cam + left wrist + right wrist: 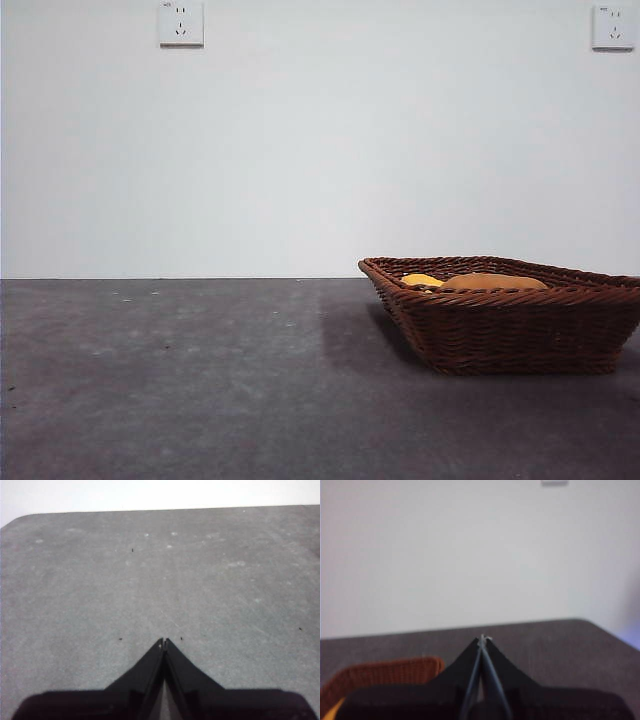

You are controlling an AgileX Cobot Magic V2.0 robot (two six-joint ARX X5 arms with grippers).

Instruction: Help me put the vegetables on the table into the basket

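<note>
Basket (510, 330) holds potato (493, 283), corn (420, 280); wrist views show neither clearly.

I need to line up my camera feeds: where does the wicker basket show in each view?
Front view: basket stands on the table at lower right, yellow and brown vegetables inside.
Left wrist view: not in it; only bare table.
Right wrist view: its rim shows behind the right gripper.
Shared landmark: the dark-grey table.

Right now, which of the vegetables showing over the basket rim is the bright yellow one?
The corn cob, the small bright-yellow piece toward the basket's left end. The potato beside it is broader and orange-brown. No purple vegetable shows.
</note>
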